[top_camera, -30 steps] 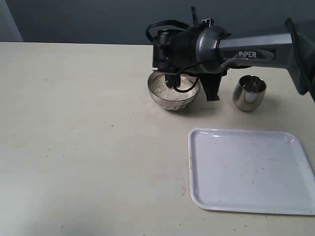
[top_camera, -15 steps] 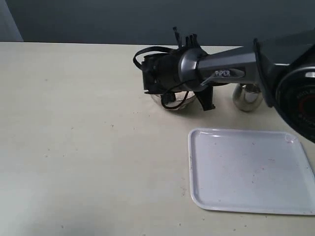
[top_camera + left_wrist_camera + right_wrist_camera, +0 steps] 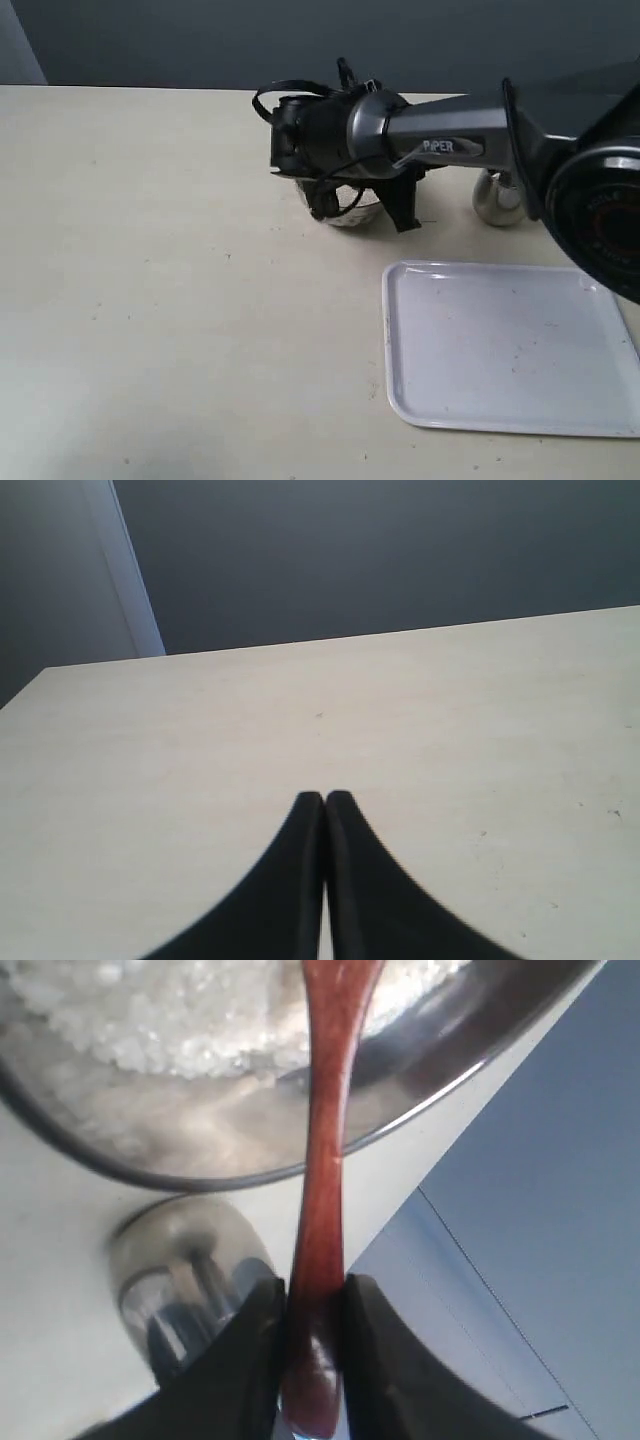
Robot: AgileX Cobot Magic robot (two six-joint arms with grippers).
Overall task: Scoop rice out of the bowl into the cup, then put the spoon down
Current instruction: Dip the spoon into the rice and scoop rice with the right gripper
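My right gripper (image 3: 312,1295) is shut on the reddish-brown spoon (image 3: 322,1160), whose handle runs up into the steel bowl (image 3: 440,1055). White rice (image 3: 150,1020) fills the bowl; the spoon head is cut off by the frame edge. The steel cup (image 3: 185,1270) stands beside the bowl. In the exterior view the right arm's wrist (image 3: 335,135) hangs over the bowl (image 3: 345,212) and hides most of it, and the cup (image 3: 493,200) shows partly behind the arm. My left gripper (image 3: 324,798) is shut and empty over bare table.
A white tray (image 3: 510,345) lies at the front right of the cream table (image 3: 150,300), empty apart from small specks. A dark wall runs behind the table's far edge.
The right arm has swung left and lower over the bowl, now covering most of it, where a second ago the rice inside was visible. The cup and tray have not moved.
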